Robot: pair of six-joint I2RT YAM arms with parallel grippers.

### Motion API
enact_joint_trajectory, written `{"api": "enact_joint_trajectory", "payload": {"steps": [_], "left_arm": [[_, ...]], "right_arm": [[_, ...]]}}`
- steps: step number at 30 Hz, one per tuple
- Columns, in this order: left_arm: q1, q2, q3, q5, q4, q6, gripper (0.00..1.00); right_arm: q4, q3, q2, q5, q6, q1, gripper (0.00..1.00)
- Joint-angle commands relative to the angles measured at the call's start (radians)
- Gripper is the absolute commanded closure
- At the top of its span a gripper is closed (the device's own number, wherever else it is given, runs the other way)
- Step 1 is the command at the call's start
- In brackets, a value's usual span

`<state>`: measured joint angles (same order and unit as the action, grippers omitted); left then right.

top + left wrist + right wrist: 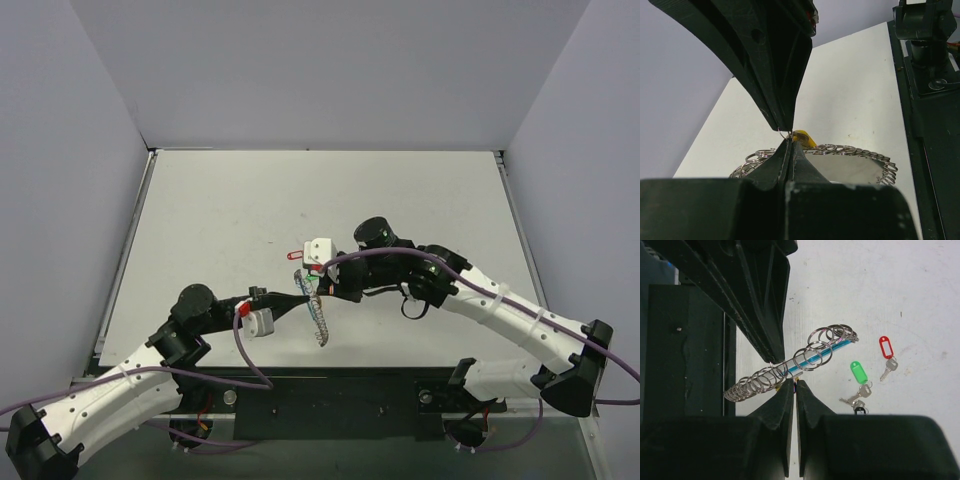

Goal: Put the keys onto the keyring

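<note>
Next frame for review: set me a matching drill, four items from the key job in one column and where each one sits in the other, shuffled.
Things:
1 red-tagged key
2 black-tagged key
3 yellow tag
4 keyring

Places:
A just behind the left gripper's shut tips
B loose on the table, fully in view
C coiled wire with a blue strip, held up at the right gripper's tips
D partly hidden behind a right gripper finger

Pairs: 1-B, 2-D, 3-A, 4-C
</note>
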<state>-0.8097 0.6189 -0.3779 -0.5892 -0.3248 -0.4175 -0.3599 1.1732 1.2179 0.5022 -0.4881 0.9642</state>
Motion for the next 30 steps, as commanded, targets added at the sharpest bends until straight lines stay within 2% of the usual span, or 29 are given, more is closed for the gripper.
{"api": "enact_joint_trajectory", "payload": {"steps": [1, 15, 28, 30], "left_arm": [[0.006, -0.022, -0.004, -0.014, -0.131, 0.049, 1.00], [0.047, -0.030, 0.053, 0.049, -0.442, 0.293, 1.00], [0.047, -0.073, 0.120, 0.196, -0.569, 0.464, 1.00], [0.049, -0.074, 0.126, 0.204, -0.565, 0.470, 1.00]], "right_arm": [[0.059, 0.048, 0.031, 0.073, 0.137, -0.044, 1.00], [0.190, 0.075, 0.094, 0.251, 0.430, -0.108, 1.00], [0.217, 0.092, 0.068, 0.280, 0.487, -0.114, 1.00], [0.220, 0.100, 0.062, 0.273, 0.488, -0.120, 0.96]]}}
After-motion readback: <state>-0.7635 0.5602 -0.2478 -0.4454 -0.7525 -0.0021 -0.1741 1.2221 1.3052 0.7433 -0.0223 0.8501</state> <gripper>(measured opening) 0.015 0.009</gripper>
